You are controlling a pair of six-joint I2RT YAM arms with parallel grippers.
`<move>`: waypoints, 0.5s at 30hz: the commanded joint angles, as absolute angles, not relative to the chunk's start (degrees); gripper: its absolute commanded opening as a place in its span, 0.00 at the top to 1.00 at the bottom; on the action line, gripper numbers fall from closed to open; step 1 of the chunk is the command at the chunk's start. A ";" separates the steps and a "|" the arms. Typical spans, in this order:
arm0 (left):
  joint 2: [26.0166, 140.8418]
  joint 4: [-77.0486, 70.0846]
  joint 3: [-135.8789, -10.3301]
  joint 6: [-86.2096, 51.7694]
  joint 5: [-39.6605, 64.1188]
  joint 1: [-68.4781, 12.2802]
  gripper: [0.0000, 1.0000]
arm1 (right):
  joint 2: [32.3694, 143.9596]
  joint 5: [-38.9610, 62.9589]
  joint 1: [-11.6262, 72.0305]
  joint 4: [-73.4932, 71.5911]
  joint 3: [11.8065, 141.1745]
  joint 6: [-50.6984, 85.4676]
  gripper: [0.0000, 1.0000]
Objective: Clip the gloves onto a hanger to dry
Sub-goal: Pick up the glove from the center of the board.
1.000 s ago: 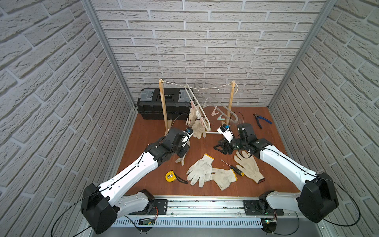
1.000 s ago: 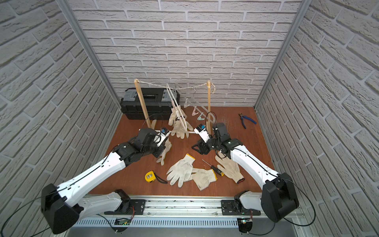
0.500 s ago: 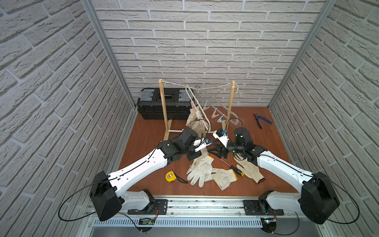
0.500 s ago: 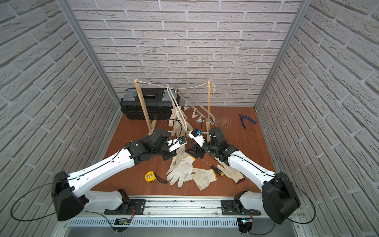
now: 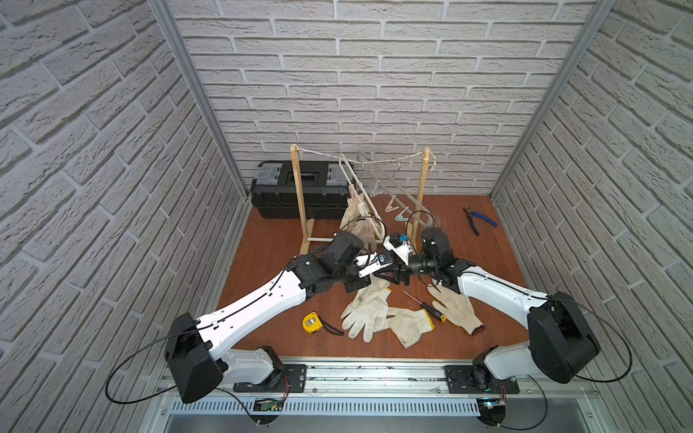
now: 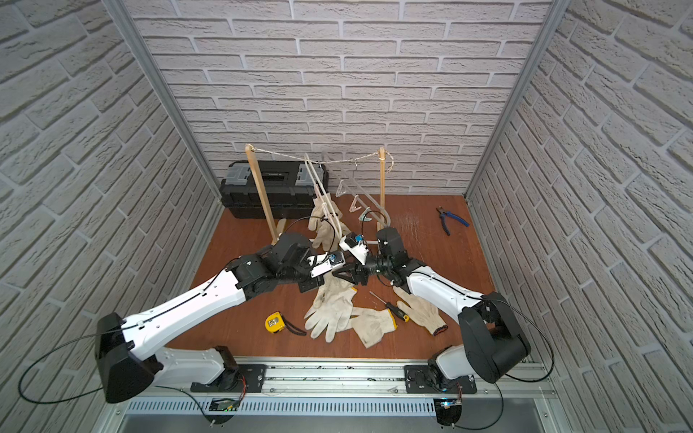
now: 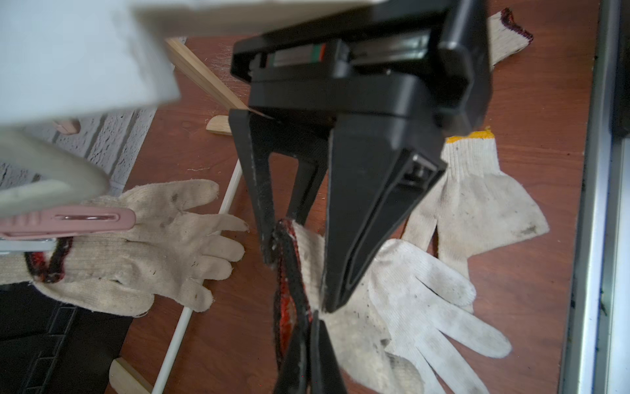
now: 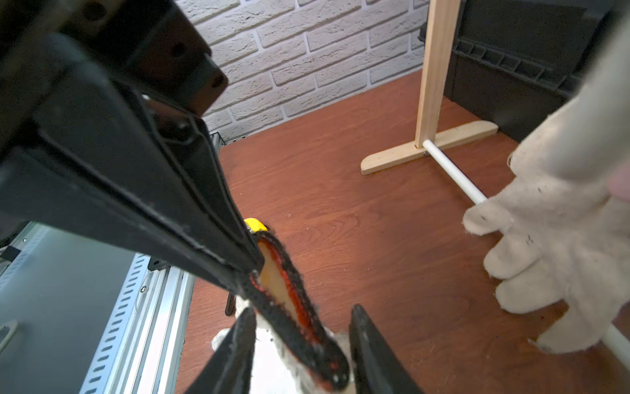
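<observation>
Glove cuff (image 8: 300, 314) (dark red) between right fingers (image 8: 235, 351).

Over the red-brown counter (image 5: 262, 262) the left gripper (image 5: 371, 279) and right gripper (image 5: 388, 276) meet nose to nose. A raised glove (image 5: 375, 290) runs from the pile up to that spot, though from here I can't make out how the jaws stand. More gloves (image 5: 410, 326) lie spread below, with a screwdriver (image 5: 425, 307) among them and a yellow tape measure (image 5: 312, 322) near. Behind, hanging gloves (image 5: 354, 215) droop from a white hanger (image 5: 352, 180) on the wooden rack (image 5: 300, 202).
</observation>
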State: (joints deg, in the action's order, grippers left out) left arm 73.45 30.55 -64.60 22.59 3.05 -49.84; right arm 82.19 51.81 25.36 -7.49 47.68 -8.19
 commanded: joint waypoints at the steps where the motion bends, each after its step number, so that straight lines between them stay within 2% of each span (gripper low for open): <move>1: 74.08 30.37 -65.65 23.74 2.88 -49.76 1.00 | 81.50 56.28 25.14 -7.43 49.04 -9.36 0.65; 12: 73.22 29.19 -63.93 22.25 2.94 -47.54 1.00 | 78.60 57.66 23.43 -6.93 47.13 -8.05 0.94; 15: 72.99 29.00 -64.05 20.76 3.88 -46.75 0.86 | 78.11 56.36 23.38 -5.73 47.67 -7.89 0.98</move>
State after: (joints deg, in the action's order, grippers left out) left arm 74.11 29.91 -64.55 22.24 3.09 -47.86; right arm 80.44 55.51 23.83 -5.69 47.77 -8.08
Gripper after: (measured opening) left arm 0.113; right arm 0.074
